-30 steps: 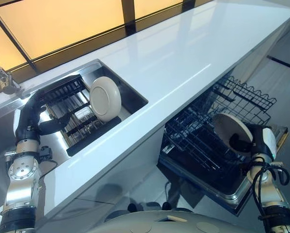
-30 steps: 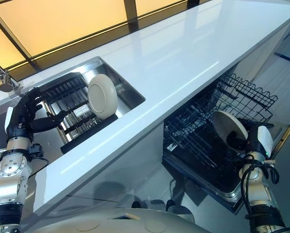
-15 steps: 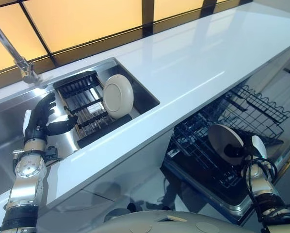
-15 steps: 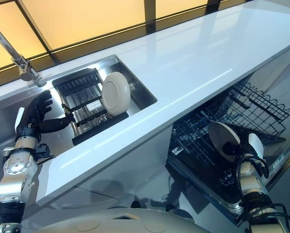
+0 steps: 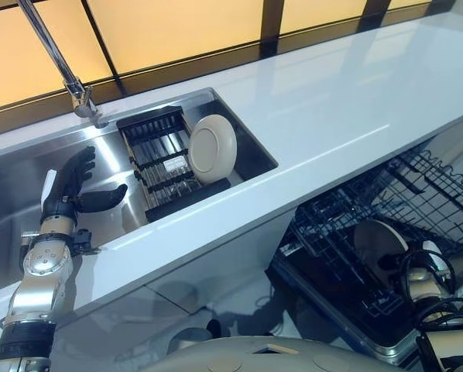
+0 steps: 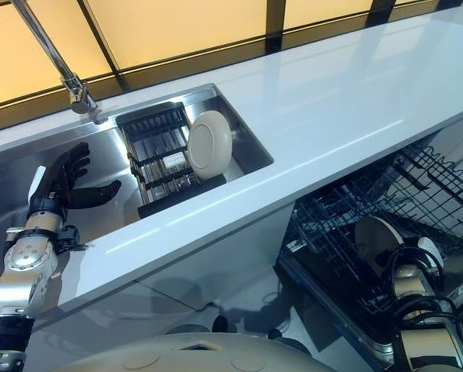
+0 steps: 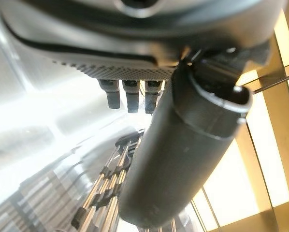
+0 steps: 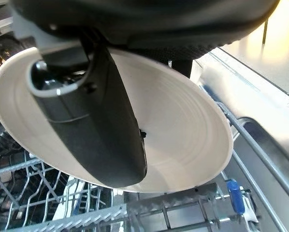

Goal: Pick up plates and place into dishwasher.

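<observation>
Left eye view: the long white glossy table (image 5: 348, 101) runs from 8 o'clock up to 2 o'clock. Set into it at 10 o'clock is the stainless steel sink (image 5: 15, 186), with a chrome tap (image 5: 57, 62) rising behind it. A black ribbed drying rack (image 5: 158, 159) lies in the sink, and a round cream plate (image 5: 214, 148) stands on edge against the rack's right end. The left hand (image 5: 69, 190) hovers over the sink basin just left of the rack, fingers spread and thumb stuck out toward it, holding nothing. At 4 o'clock, below the table edge, the black wire dishwasher rack (image 5: 348, 232) is pulled out; a second cream plate (image 5: 380, 242) stands among its tines, with the right hand (image 5: 433, 263) against it

Right eye view: same layout

Left wrist view: the left hand's fingers (image 7: 127, 96) hang straight and empty above the drying rack's metal bars (image 7: 110, 188)

Right wrist view: the right hand's thumb (image 8: 103, 130) presses across the second plate's face, pinching it above the wire tines (image 8: 183, 208)
</observation>
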Available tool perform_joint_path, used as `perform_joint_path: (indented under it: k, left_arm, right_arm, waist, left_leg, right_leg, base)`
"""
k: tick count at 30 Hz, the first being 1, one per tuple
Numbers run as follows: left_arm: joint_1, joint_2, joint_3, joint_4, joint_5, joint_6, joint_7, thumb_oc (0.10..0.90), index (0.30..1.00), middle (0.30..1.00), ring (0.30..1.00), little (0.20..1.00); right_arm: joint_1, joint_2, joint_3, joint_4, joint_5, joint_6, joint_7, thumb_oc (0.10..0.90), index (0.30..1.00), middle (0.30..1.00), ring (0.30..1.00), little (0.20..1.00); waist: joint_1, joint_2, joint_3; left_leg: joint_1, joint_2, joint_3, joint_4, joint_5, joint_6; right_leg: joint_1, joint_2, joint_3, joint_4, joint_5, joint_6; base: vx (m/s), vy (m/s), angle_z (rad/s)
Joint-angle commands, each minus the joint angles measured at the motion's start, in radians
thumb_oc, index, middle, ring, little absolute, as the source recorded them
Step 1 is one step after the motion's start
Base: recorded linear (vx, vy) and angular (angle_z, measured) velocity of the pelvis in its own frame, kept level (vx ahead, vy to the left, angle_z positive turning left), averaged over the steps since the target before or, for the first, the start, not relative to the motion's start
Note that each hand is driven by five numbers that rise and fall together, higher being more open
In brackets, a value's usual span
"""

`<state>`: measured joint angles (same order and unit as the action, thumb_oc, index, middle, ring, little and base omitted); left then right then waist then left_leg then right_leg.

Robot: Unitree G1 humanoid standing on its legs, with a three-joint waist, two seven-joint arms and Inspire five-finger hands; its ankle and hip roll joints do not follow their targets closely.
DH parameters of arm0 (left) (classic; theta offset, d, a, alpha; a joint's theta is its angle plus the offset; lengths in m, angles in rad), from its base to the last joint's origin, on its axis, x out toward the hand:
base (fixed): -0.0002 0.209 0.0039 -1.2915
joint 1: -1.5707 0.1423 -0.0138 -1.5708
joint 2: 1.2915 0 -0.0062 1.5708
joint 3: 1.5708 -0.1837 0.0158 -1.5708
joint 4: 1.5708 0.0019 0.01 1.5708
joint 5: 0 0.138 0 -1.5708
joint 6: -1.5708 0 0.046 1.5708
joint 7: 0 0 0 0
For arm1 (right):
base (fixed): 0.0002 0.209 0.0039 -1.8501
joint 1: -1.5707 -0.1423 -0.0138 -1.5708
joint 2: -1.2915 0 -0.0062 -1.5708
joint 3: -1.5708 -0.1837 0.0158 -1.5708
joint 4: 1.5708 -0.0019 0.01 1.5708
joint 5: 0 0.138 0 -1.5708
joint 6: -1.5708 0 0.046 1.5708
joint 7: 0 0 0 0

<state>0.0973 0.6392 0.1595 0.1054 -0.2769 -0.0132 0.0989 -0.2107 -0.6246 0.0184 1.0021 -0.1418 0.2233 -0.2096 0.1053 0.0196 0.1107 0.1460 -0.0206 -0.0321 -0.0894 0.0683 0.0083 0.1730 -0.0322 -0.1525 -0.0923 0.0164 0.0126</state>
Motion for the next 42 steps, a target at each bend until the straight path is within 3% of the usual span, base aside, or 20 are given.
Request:
perform_joint_path:
  k: [1,8,12,18,27,38,42]
  left_arm:
    - [-0.129,0.079,0.0,-0.048,-0.032,-0.07,0.01,0.8,0.9,0.9,0.9,0.9]
    - [-0.131,0.075,-0.009,-0.05,-0.041,-0.07,0.007,0.8,0.9,0.9,0.9,0.9]
    - [-0.119,0.063,-0.005,-0.055,-0.043,-0.073,0.011,0.8,0.9,0.9,0.9,0.9]
    - [-0.102,0.045,0.007,-0.064,-0.038,-0.078,0.016,0.8,0.9,0.9,0.9,0.9]
    - [-0.102,0.043,0.036,-0.058,-0.048,-0.078,0.002,0.8,0.9,0.9,0.9,0.9]
    - [-0.105,0.043,0.065,-0.07,-0.047,-0.081,-0.023,0.8,0.9,0.9,0.9,0.9]
    - [-0.118,0.052,0.071,-0.086,0.005,-0.123,-0.042,0.8,0.9,0.9,0.9,0.9]
  right_arm:
    - [-0.122,-0.13,0.101,0.019,-0.024,-0.015,0.012,0.8,0.9,0.9,0.9,0.9]
    - [-0.133,-0.156,0.113,-0.092,-0.02,-0.031,0.004,0.8,0.9,0.9,0.9,0.9]
    - [-0.109,-0.182,0.086,-0.259,-0.004,-0.021,-0.034,0.8,0.9,0.9,0.9,0.9]
    - [-0.051,-0.214,-0.029,-0.491,-0.052,-0.039,-0.097,0.8,0.9,0.9,0.9,0.9]
    - [0.057,-0.238,-0.216,-0.753,-0.052,-0.125,-0.159,0.8,0.9,0.9,0.9,0.9]
    - [0.101,-0.215,-0.288,-0.892,-0.041,-0.151,-0.191,0.8,0.9,0.9,0.9,0.9]
    - [0.109,-0.162,-0.302,-0.982,0.091,-0.237,-0.153,0.8,0.9,0.9,0.9,0.9]
  waist:
    - [0.006,-0.006,-0.02]
    - [-0.007,-0.009,-0.019]
    - [-0.026,-0.016,-0.019]
    - [-0.06,-0.023,-0.023]
    - [-0.109,-0.034,-0.03]
    - [-0.133,-0.043,-0.039]
    - [-0.147,-0.042,-0.043]
  left_leg:
    - [-0.016,-0.045,-0.006,0.002,-0.049,-0.007]
    - [-0.01,-0.042,0.001,0.002,-0.052,-0.009]
    - [-0.006,-0.041,0.01,0.002,-0.055,-0.009]
    - [0.0,-0.038,0.03,0.002,-0.063,-0.004]
    - [0.0,-0.04,0.061,0.002,-0.072,0.003]
    - [-0.004,-0.043,0.092,0.002,-0.075,0.006]
    - [-0.006,-0.044,0.103,0.002,-0.076,0.005]
  right_leg:
    - [-0.028,0.011,-0.033,0.055,-0.015,0.049]
    - [-0.026,0.01,-0.028,0.056,-0.014,0.052]
    - [-0.028,0.012,-0.017,0.057,-0.012,0.054]
    - [-0.034,0.016,0.014,0.065,-0.014,0.059]
    - [-0.052,0.016,0.057,0.072,-0.008,0.073]
    - [-0.067,0.009,0.085,0.068,0.004,0.084]
    - [-0.074,0.004,0.096,0.069,0.01,0.09]
  base:
    - [0.0,0.0,0.0]
    - [0.0,0.0,0.0]
    - [-0.03,0.037,-0.05]
    - [-0.04,0.051,-0.05]
    - [-0.06,0.058,-0.13]
    - [-0.04,0.048,-0.07]
    - [-0.01,0.043,-0.06]
